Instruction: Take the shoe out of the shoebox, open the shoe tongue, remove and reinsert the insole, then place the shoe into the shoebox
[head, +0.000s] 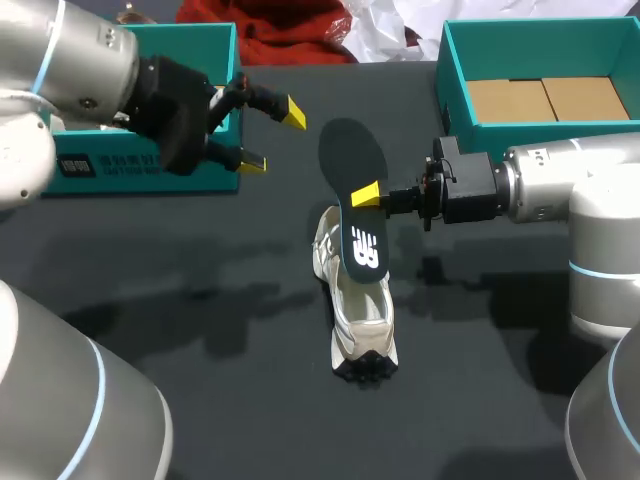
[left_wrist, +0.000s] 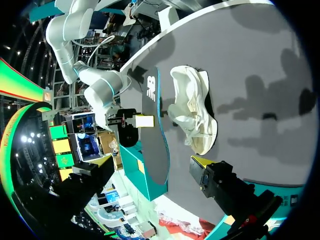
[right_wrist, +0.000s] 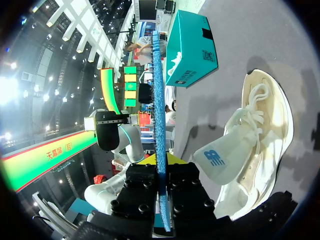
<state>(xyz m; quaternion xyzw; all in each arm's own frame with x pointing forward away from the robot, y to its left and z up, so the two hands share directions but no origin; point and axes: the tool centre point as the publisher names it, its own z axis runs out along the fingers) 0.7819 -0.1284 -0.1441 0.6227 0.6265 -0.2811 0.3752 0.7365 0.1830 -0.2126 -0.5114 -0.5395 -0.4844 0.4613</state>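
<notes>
Shoebox count is two, both teal: left shoebox (head: 200, 180) at the table's (head: 200, 330) far left, with the left gripper (head: 272, 138) just beside it, fingers spread, holding nothing. Mid-table, one white shoe (head: 362, 320) lies outside both boxes. One dark insole (head: 355, 175) is above it, pinched edge-on by the right gripper (head: 368, 195). Right shoebox (head: 450, 80) far right.

Silver arms (head: 70, 60) (head: 585, 185), blk hands (head: 273, 138) (head: 368, 195), yellow tips (head: 295, 114).

One shoe (head: 362, 300), one insole (head: 352, 170), two boxes (head: 190, 178) (head: 455, 90) (both teal)
</notes>
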